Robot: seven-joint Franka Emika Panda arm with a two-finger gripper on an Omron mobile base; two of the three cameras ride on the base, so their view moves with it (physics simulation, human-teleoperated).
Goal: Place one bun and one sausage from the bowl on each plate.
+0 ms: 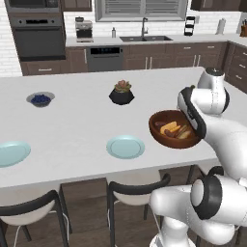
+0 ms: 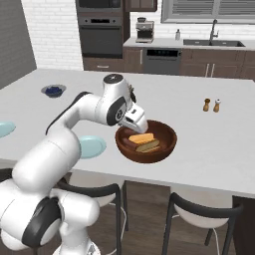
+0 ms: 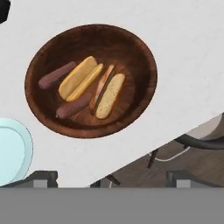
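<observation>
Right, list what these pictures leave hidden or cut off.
- Bowl: in the left base view the arm covers its right rim.
- Near plate: in the right base view the arm hides its left part; the hand view's edge cuts it.
- Far plate: cut off by the frame edge in both base views.
- Gripper: fingertips barely clear the hand view's bottom.
</observation>
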